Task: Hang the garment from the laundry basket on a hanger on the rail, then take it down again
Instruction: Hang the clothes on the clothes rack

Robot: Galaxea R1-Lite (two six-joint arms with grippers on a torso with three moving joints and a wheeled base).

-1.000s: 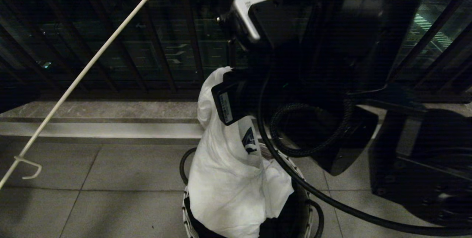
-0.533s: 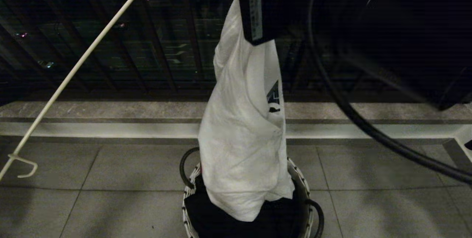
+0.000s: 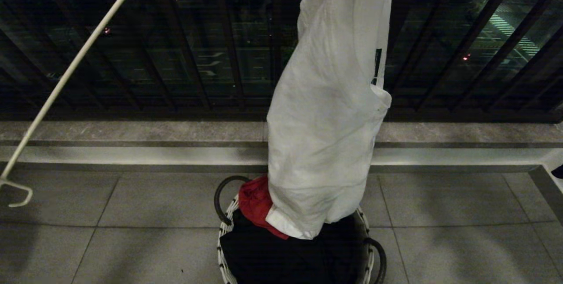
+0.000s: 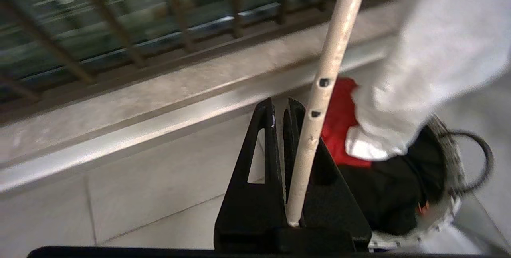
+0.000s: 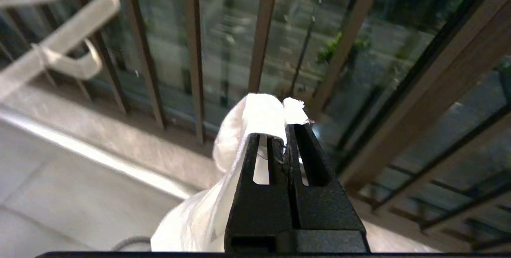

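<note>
While the white wire hanger (image 3: 66, 77) slants from the lower left edge of the head view up to the top, its small notch hook (image 3: 15, 191) sits low at the far left above the grey floor tiles (image 3: 145, 227). In the left wrist view the left gripper (image 4: 284, 108) has its fingers pressed together on the hanger's white rod, which rises out of them toward the top of the frame. Right of the hanger in the head view, the white T-shirt (image 3: 325, 143) hangs as a long bunched column from the top edge, in front of the dark balcony railing (image 3: 198, 55), with its lower hem reaching the laundry basket (image 3: 226, 231) at the bottom centre. A red cloth (image 3: 255, 202) shows at the basket's left rim, touching the shirt's hem, and a black garment (image 3: 272, 257) fills the basket below. The right gripper (image 5: 286, 130) is outside the head view; in its wrist view its fingers are pinched on a fold of the T-shirt's fabric, held up before the railing bars, with the hanger's twisted end in the upper left of that frame.
</note>
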